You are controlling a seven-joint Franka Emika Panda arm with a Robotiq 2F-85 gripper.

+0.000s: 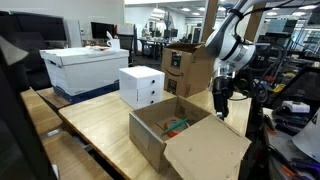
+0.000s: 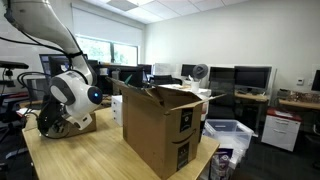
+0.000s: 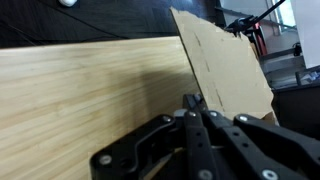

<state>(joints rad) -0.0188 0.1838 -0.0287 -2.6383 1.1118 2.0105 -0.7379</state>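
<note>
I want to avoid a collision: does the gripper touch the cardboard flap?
Cannot tell. In the wrist view the gripper overlaps the edge of the cardboard flap, but neither contact nor a gap shows plainly.

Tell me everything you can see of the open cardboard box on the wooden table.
The open cardboard box is plain brown and sits upright on the light wooden table, its top flaps folded out, one broad flap spread toward the camera. Inside lie small green and orange items, too small to identify. The shut gripper hangs beside its far corner; whether they touch cannot be told.
</note>
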